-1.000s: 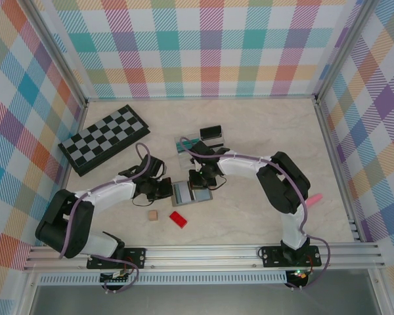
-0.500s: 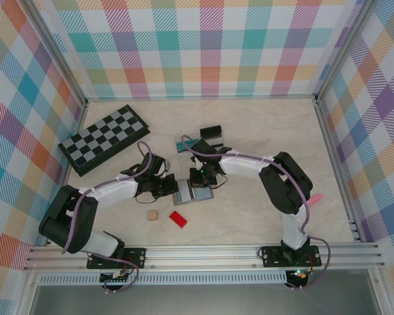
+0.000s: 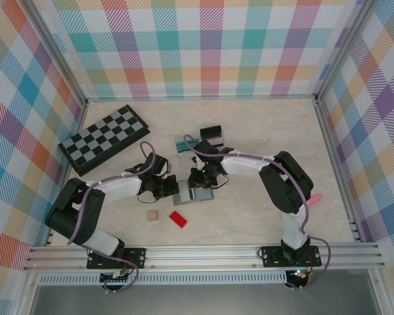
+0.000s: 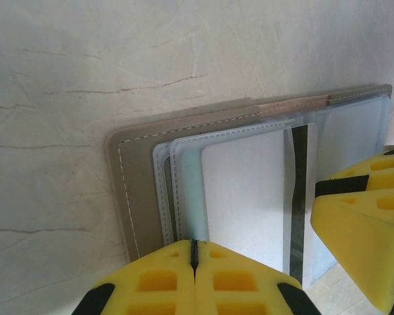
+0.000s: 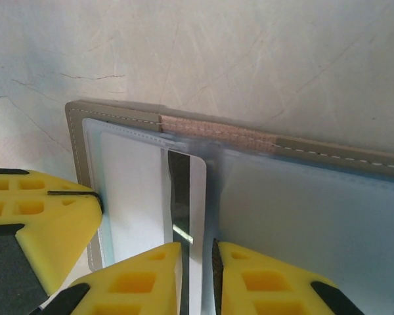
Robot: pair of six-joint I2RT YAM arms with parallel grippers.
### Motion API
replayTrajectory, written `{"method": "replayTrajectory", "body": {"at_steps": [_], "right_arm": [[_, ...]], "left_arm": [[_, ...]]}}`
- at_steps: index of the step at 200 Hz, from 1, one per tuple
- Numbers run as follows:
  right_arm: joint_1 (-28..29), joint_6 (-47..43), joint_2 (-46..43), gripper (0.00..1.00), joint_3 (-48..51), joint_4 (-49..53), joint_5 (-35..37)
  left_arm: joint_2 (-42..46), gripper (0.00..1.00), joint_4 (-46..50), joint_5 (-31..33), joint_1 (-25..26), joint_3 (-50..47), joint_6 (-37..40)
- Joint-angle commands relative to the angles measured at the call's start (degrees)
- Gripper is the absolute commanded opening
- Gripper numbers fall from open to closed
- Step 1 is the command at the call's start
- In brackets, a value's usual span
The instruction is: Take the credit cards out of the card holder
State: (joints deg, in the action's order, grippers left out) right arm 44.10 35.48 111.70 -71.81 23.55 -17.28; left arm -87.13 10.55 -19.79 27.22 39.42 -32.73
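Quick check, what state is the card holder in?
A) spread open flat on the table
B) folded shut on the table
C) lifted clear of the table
A: both wrist views show the card holder lying opened out on the table, inner side up, with the striped card inside it.

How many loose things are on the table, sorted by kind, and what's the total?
credit cards: 3 (silver-grey card, black card, clear-teal card)
card holder: 1
chessboard: 1
small blocks: 2 (red block, tan cube)
pink object, partly hidden on the right: 1
Total: 8
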Motion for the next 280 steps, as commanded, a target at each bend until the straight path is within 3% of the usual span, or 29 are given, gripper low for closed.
{"method": "replayTrajectory", "body": {"at_steps": [1,62,105,139,228,249,280], "right_arm": [[-0.6,0.1,1.0,0.21,1.1,-1.6,-2.9],[-1.0,-0.2,2.6,0.21,1.2,-4.1,-7.4],[-1.1,-0.3,2.7,0.13,1.6,-5.5,-9.1],[-1.6,0.0,1.3,0.06,2.6,-4.9,-6.1],[-4.1,-2.4,-9.5,0.0,8.3,-3.7,-2.0],[-4.3,-3.4,-13.9,0.0,9.8,-3.7,-0.5],[-5.6,-3.5,-20.1,0.0,12.2,-5.1,-0.7]], "left_arm": [[-1.6,0.0,4.7,4.0,0.0,0.0,1.8],[-2.7,0.0,4.5,4.1,0.0,-0.6,1.8],[-2.7,0.0,4.5,4.3,0.0,-0.7,1.8],[-1.9,0.0,6.7,6.1,0.0,-0.6,2.4],[-0.4,0.0,7.2,6.6,0.0,-0.3,2.6],[1.4,0.06,7.3,5.9,-0.1,0.7,2.5],[5.4,0.25,7.8,4.1,-0.2,3.2,1.4]]}}
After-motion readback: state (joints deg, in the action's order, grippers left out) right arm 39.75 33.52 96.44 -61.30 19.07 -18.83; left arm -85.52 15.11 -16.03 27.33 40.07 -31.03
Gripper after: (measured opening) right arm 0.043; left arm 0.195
